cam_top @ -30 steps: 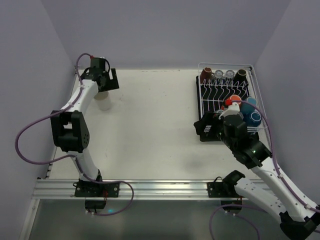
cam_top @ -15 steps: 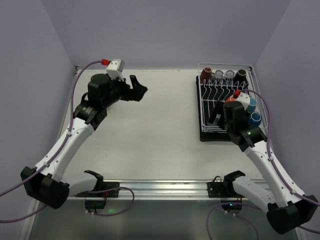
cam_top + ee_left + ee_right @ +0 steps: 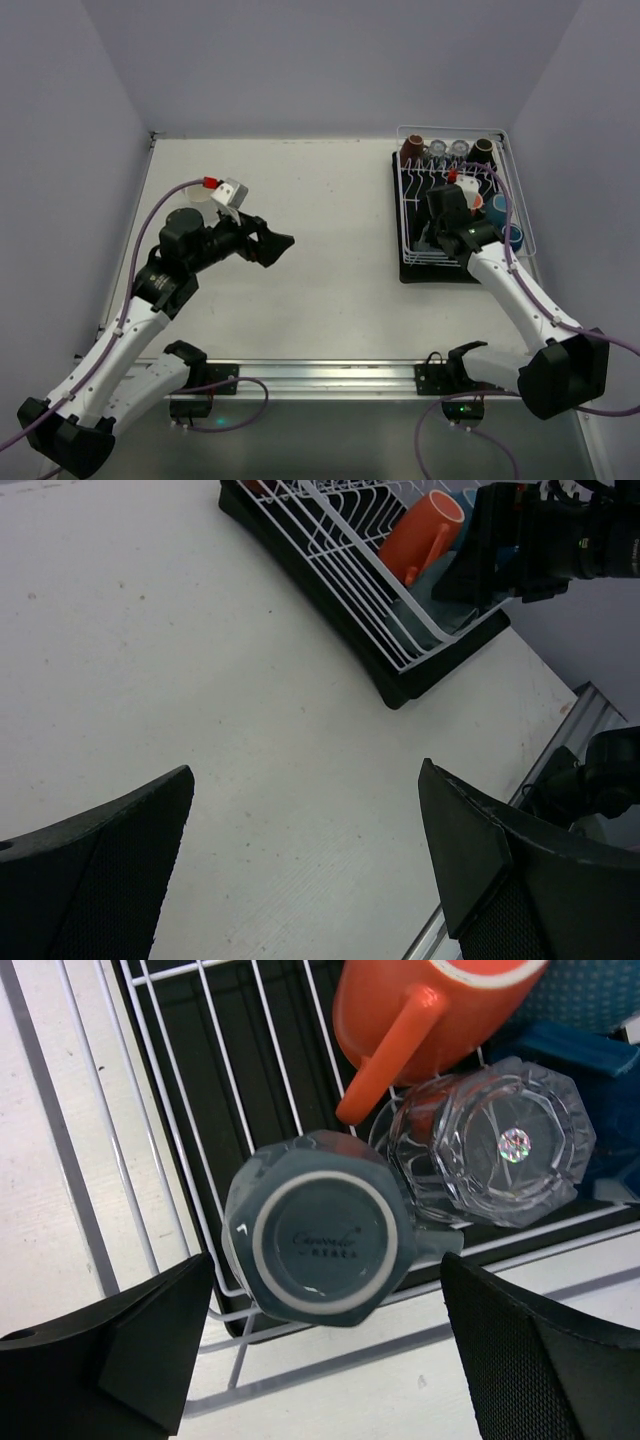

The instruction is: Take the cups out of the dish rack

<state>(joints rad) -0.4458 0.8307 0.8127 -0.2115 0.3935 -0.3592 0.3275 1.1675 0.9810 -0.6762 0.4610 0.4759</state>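
The white wire dish rack (image 3: 420, 185) on its black drip tray (image 3: 440, 275) stands at the right of the table. At its back stand two dark brown cups (image 3: 410, 150) and two clear glasses (image 3: 447, 150). My right gripper (image 3: 432, 232) is open above the rack's near-left corner. In the right wrist view it (image 3: 325, 1260) straddles an upturned grey cup (image 3: 320, 1240), without touching. Beside that cup are a clear glass (image 3: 490, 1145) and an orange mug (image 3: 430, 1000). My left gripper (image 3: 270, 243) is open and empty over the middle of the table.
A pale cup (image 3: 203, 197) shows partly behind my left arm at the back left. A blue cup (image 3: 513, 237) sits at the rack's right side. The left wrist view shows the rack (image 3: 370, 590), the orange mug (image 3: 420, 530) and bare table below the open gripper (image 3: 305, 772).
My left arm has swung from the back-left corner, away from the pale cup, out over the table's middle. My right gripper has moved back over the rack's near-left part.
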